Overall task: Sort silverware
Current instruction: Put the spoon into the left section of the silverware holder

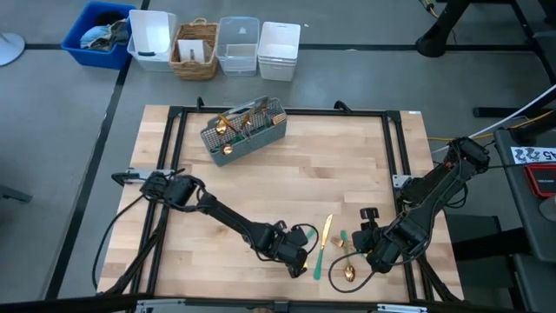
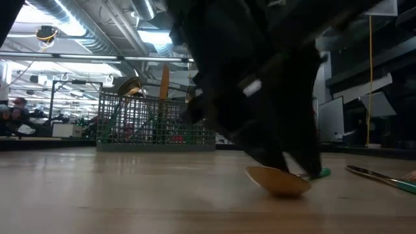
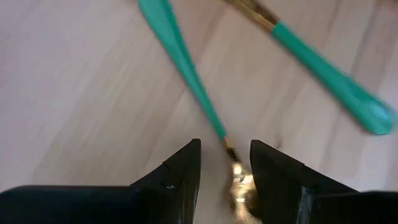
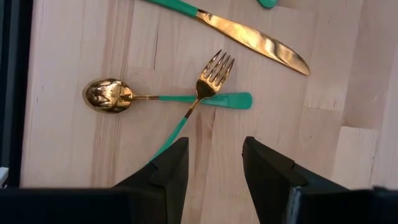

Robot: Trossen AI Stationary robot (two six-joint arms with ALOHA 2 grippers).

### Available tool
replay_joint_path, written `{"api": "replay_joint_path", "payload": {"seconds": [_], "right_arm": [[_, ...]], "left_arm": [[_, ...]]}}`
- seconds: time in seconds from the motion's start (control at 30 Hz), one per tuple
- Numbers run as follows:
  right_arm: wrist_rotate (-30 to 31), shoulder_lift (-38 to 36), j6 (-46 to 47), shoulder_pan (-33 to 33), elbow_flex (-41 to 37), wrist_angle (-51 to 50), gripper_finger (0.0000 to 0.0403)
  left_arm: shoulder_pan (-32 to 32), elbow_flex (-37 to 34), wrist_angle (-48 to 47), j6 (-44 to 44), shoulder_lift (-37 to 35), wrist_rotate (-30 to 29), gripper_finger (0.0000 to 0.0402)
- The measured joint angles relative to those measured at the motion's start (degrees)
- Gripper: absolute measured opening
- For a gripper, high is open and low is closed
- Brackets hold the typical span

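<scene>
My left gripper (image 1: 301, 261) is low over the table's near middle, open. Its fingers stand on either side of the gold neck of a teal-handled spoon (image 3: 186, 68); the bowl (image 2: 279, 181) lies on the wood under the fingers. A gold-bladed knife (image 1: 323, 243) lies just right of it. My right gripper (image 1: 369, 243) hovers open farther right, above a spoon (image 4: 109, 95) and a fork (image 4: 214, 68) lying crossed. Several more pieces stand in the grey mesh caddy (image 1: 248, 135) near the far edge.
A black frame (image 1: 391, 148) runs around the wooden table top. Beyond the far edge stand a blue bin (image 1: 95, 35), white tubs (image 1: 278, 50), a wicker basket (image 1: 195, 49) and a clear tub (image 1: 238, 45). Bare wood lies between the caddy and the grippers.
</scene>
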Motion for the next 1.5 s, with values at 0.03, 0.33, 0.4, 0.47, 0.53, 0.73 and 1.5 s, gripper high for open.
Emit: {"api": "replay_joint_path", "payload": {"seconds": [0.03, 0.33, 0.4, 0.47, 0.53, 0.73, 1.5], "right_arm": [[0.0, 0.0, 0.0, 0.0, 0.0, 0.0, 0.0149], [0.5, 0.0, 0.0, 0.0, 0.0, 0.2, 0.0149], [0.5, 0.0, 0.0, 0.0, 0.0, 0.2, 0.0149], [0.5, 0.0, 0.0, 0.0, 0.0, 0.2, 0.0149], [0.5, 0.0, 0.0, 0.0, 0.0, 0.2, 0.0149], [0.9, 0.0, -2.8, 0.0, 0.0, 0.2, 0.0149], [12.7, 0.0, -10.5, 0.0, 0.0, -1.8, 0.0149]], "left_arm": [[0.0, 0.0, -0.2, 0.3, 0.2, -0.2, 0.0131], [-0.4, 0.2, 1.6, 9.0, 2.3, -2.6, 0.0113], [-0.4, 0.2, 0.9, 10.6, 2.3, -2.5, 0.0097], [-0.4, 0.2, 0.2, 11.7, 2.4, -2.8, 0.0078], [-0.3, 0.2, -0.1, 12.2, 2.4, -3.2, 0.0055], [-0.3, 0.2, -0.3, 15.1, 2.3, -3.7, 0.001], [4.1, -0.1, -28.8, 20.3, -15.3, -17.4, 0.0003]]}}
